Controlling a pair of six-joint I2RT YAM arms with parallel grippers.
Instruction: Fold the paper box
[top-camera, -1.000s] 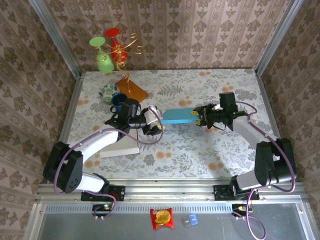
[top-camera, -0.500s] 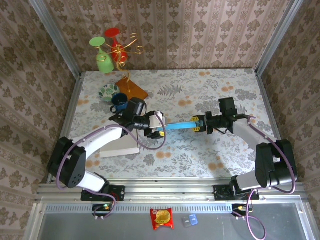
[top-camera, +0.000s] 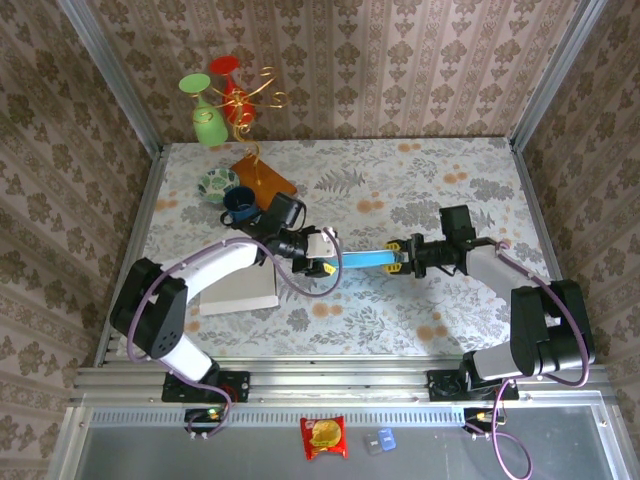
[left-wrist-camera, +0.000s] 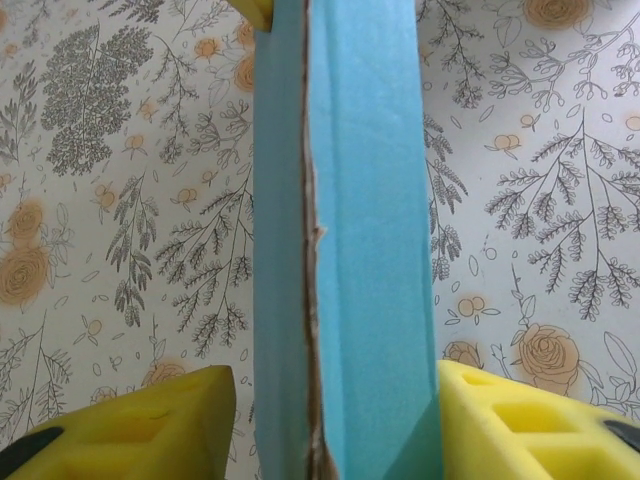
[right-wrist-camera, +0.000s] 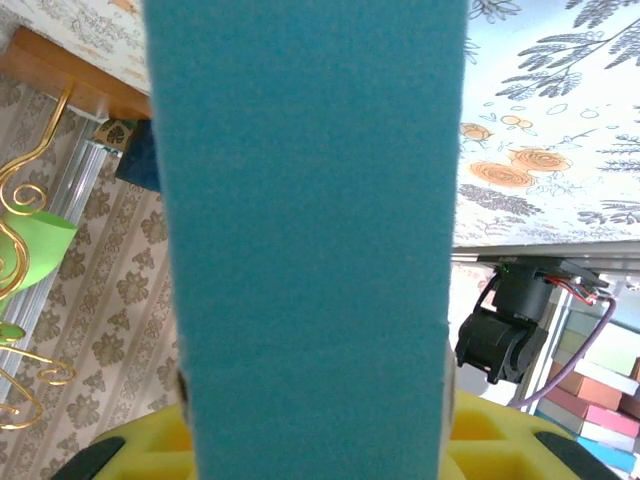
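The blue box (top-camera: 365, 259) hangs above the middle of the table (top-camera: 420, 170), its long axis running left to right. The right gripper (top-camera: 399, 257) pinches its right end. The left gripper (top-camera: 327, 264) straddles the left end with its fingers (left-wrist-camera: 150, 425) spread: one pad touches, the other sits just beside.
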